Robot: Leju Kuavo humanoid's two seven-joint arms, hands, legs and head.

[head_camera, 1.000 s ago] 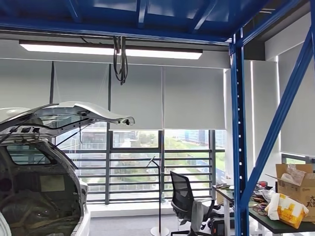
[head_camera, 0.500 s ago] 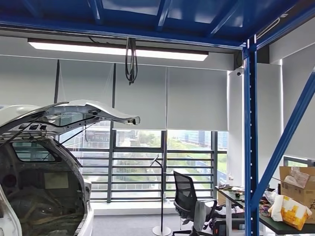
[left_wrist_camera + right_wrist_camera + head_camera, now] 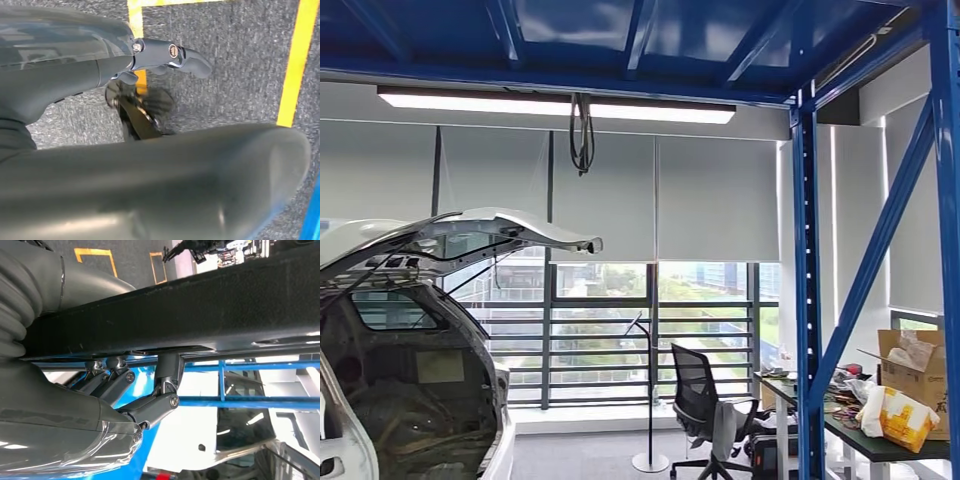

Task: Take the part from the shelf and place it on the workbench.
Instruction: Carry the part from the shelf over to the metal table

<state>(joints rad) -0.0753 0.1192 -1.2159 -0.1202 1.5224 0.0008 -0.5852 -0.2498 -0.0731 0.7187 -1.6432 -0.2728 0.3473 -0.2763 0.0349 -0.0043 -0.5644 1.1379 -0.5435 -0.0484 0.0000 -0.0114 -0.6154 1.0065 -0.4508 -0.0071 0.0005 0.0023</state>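
In the right wrist view a long black part [image 3: 226,305] with a felt-like face runs across the picture. My right hand [image 3: 124,390] holds it, fingers [image 3: 154,407] curled against one side and the thumb [image 3: 86,277] on the other. My left hand [image 3: 113,65] hangs over grey carpet with a finger [image 3: 177,52] stretched straight, the thick thumb [image 3: 188,175] apart from it and nothing between them. The blue shelf frame [image 3: 805,300] rises at the right of the head view.
A white car body [image 3: 410,370] with its tailgate raised stands at the left. At the right are a desk [image 3: 878,445] with a cardboard box [image 3: 916,370], an office chair [image 3: 701,410] and a floor lamp [image 3: 650,400]. Yellow lines [image 3: 298,60] mark the carpet.
The whole head picture has shifted, so the camera has moved: a second blue post now shows at the right edge, and the car sits a little further right than a second ago.
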